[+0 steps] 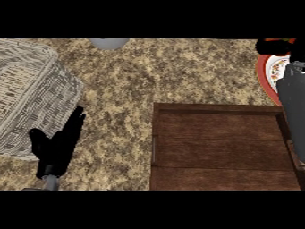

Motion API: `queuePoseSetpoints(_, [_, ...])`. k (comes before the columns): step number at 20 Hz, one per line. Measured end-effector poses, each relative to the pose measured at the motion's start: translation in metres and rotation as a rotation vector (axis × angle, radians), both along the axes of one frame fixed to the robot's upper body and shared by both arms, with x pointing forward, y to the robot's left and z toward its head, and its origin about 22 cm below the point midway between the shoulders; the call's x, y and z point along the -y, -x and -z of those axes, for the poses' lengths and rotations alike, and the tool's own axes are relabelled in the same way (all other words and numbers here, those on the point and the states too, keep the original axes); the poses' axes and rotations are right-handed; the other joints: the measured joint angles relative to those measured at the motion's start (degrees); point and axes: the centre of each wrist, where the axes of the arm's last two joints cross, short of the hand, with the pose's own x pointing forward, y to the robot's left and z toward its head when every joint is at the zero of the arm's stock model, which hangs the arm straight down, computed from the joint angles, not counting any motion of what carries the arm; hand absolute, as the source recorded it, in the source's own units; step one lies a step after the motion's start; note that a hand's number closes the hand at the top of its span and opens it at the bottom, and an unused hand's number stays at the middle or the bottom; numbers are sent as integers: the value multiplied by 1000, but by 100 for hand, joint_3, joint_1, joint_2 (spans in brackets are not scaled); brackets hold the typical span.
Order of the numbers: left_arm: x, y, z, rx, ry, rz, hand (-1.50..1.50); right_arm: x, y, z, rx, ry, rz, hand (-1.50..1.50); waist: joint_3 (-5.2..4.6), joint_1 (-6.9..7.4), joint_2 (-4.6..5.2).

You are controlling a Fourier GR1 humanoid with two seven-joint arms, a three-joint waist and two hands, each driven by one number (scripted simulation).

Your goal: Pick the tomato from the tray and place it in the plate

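A dark wooden tray (221, 147) lies on the speckled brown counter (168, 76), its floor bare. To its left the left robot hand (57, 145) rests open, fingers straight and pointing up, just beside a woven wicker basket (19, 94). At the upper right the grey right forearm (301, 116) reaches up over the tray's right edge; its black right robot hand (303, 49) is curled round a red tomato (273, 46) above a red-rimmed patterned plate (271, 74). A pale grey round object (109, 43) shows at the top edge.

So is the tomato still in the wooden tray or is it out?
Out. The tray shows only bare wood. The right hand is over the plate, with something red beside it, probably the tomato.
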Motion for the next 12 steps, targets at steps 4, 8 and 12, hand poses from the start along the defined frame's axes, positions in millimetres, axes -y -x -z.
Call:
queuePoseSetpoints(4, [7,-5,-2,-2,-1,29,0,-3,-4,10,162,-54,199,150,-3,120,28])
queuePoseSetpoints(8, [10,-8,-2,-5,0,44,0,4,-9,32,220,7,332,150,-5,186,20])
queuePoseSetpoints(12, [9,-8,0,-12,0,50,0,25,-7,54,242,97,430,150,2,165,-6])
